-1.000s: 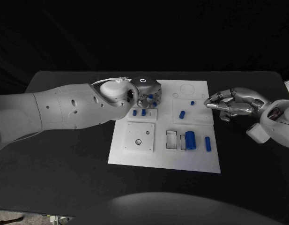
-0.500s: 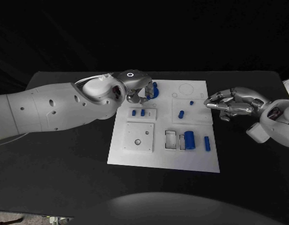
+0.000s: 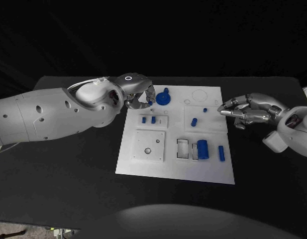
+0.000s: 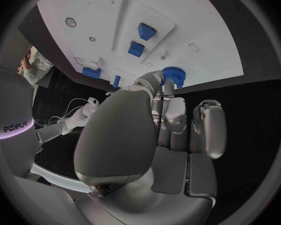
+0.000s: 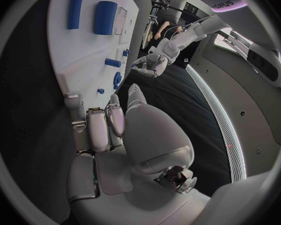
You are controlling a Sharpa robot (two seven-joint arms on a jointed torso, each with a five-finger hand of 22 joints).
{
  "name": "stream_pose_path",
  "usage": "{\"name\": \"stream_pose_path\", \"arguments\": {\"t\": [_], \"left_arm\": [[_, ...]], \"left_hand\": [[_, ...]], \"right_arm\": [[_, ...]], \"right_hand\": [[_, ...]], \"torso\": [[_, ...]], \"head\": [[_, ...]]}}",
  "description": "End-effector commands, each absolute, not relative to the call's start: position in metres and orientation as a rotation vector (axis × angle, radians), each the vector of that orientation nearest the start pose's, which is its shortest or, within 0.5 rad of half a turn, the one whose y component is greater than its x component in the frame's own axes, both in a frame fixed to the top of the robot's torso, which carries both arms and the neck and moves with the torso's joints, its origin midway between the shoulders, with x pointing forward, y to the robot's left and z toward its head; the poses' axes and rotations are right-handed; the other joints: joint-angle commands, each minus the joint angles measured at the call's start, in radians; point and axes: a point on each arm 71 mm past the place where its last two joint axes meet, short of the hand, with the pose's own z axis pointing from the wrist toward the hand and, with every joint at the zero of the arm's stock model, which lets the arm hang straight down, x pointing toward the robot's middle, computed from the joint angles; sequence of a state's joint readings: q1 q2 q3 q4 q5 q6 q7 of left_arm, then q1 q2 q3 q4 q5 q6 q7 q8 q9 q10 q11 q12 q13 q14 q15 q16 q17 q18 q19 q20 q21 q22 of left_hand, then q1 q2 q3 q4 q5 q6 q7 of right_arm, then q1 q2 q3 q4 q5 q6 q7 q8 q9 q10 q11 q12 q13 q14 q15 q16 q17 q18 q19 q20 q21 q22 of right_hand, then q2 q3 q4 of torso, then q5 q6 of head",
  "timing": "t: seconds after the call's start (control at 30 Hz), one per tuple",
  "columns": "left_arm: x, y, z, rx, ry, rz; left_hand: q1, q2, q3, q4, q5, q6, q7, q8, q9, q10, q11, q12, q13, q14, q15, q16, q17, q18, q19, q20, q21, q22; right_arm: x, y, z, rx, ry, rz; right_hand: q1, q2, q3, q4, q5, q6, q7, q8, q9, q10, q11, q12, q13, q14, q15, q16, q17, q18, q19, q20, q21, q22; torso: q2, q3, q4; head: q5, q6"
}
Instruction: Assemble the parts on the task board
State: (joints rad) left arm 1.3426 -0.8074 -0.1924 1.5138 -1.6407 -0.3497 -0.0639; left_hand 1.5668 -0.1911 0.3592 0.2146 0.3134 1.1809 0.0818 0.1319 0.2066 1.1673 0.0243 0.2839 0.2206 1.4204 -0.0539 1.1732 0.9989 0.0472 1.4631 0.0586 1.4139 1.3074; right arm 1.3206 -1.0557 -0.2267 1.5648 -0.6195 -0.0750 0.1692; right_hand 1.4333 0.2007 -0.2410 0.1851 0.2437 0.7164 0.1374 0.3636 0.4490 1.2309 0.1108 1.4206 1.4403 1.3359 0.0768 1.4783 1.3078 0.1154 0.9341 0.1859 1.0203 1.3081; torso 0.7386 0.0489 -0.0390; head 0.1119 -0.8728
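Two robot hands: left pinching small blue piece, right curled.

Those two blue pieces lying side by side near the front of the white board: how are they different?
The thick blue cylinder is plainly fatter than the thin blue rod beside it. The cylinder lies on the board next to a white slot; the rod lies on the flat task board, nearer its right edge. Both are blue, lie flat, run the same way, and neither hand touches them.
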Motion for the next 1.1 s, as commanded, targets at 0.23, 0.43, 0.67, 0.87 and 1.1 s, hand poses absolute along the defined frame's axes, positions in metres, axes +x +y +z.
{"name": "stream_pose_path", "arguments": {"t": [0.23, 0.43, 0.67, 0.87, 1.1], "left_arm": [[0.491, 0.183, -0.174, 0.455, 1.604, -0.548], [0.494, 0.181, -0.178, 0.454, 1.614, -0.541], [0.496, 0.178, -0.187, 0.466, 1.648, -0.529], [0.496, 0.176, -0.190, 0.467, 1.650, -0.532], [0.498, 0.174, -0.191, 0.464, 1.638, -0.532]], "left_hand": [[-0.007, -0.006, 0.007, 0.000, -0.007, -0.001, 0.003, -0.004, -0.001, 0.006, 0.003, -0.011, -0.004, -0.007, -0.003, -0.009, -0.006, -0.009, 0.034, -0.005, -0.005, 0.212], [-0.005, -0.006, 0.011, -0.001, -0.008, -0.003, 0.003, -0.006, -0.002, 0.007, 0.003, -0.013, -0.005, -0.008, -0.003, -0.009, -0.008, -0.009, 0.034, -0.005, -0.005, 0.212], [-0.004, -0.007, 0.014, -0.002, -0.009, -0.007, 0.004, -0.009, -0.003, 0.009, 0.003, -0.016, -0.007, -0.010, -0.003, -0.012, -0.012, -0.008, 0.033, -0.005, -0.007, 0.212], [-0.004, -0.007, 0.015, -0.002, -0.009, -0.009, 0.004, -0.011, -0.004, 0.009, 0.004, -0.017, -0.007, -0.011, -0.003, -0.013, -0.014, -0.008, 0.033, -0.005, -0.008, 0.212], [-0.002, -0.008, 0.018, -0.004, -0.008, -0.013, 0.004, -0.014, -0.006, 0.011, 0.004, -0.019, -0.008, -0.012, -0.002, -0.015, -0.017, -0.008, 0.033, -0.004, -0.009, 0.212]], "right_arm": [[0.458, -0.284, -0.199, 0.500, 1.933, 1.139], [0.457, -0.284, -0.200, 0.501, 1.934, 1.140], [0.457, -0.284, -0.200, 0.500, 1.935, 1.142], [0.457, -0.284, -0.201, 0.501, 1.936, 1.142], [0.457, -0.284, -0.201, 0.502, 1.938, 1.143]], "right_hand": [[0.008, 0.001, 0.000, -0.005, 0.003, 0.007, 0.003, -0.004, -0.001, -0.009, 0.001, -0.008, -0.031, -0.004, 0.000, -0.005, 0.140, 0.019, -0.007, 0.001, -0.003, 0.081], [0.009, 0.001, 0.000, -0.005, 0.003, 0.008, 0.003, -0.004, -0.001, -0.012, 0.001, -0.009, -0.033, -0.004, 0.000, -0.005, 0.140, 0.019, -0.008, 0.001, -0.004, 0.081], [0.009, 0.001, 0.000, -0.005, 0.003, 0.008, 0.003, -0.004, -0.001, -0.012, 0.001, -0.009, -0.033, -0.004, 0.000, -0.005, 0.140, 0.019, -0.008, 0.001, -0.004, 0.081], [0.009, 0.001, 0.000, -0.005, 0.003, 0.008, 0.003, -0.004, -0.001, -0.012, 0.001, -0.009, -0.033, -0.004, 0.000, -0.005, 0.140, 0.019, -0.008, 0.001, -0.004, 0.081], [0.009, 0.002, 0.000, -0.005, 0.003, 0.008, 0.003, -0.004, -0.001, -0.015, 0.001, -0.011, -0.034, -0.004, 0.001, -0.005, 0.140, 0.019, -0.008, 0.002, -0.004, 0.081]], "torso": [[0.001, 0.0009, -0.0022], [0.001, 0.0012, -0.0024], [0.001, 0.0011, -0.0028], [0.000, 0.0008, -0.0014], [0.000, 0.0012, -0.0013]], "head": [[0.003, 0.000], [0.003, 0.000], [0.002, 0.000], [0.000, 0.000], [0.001, 0.000]]}}
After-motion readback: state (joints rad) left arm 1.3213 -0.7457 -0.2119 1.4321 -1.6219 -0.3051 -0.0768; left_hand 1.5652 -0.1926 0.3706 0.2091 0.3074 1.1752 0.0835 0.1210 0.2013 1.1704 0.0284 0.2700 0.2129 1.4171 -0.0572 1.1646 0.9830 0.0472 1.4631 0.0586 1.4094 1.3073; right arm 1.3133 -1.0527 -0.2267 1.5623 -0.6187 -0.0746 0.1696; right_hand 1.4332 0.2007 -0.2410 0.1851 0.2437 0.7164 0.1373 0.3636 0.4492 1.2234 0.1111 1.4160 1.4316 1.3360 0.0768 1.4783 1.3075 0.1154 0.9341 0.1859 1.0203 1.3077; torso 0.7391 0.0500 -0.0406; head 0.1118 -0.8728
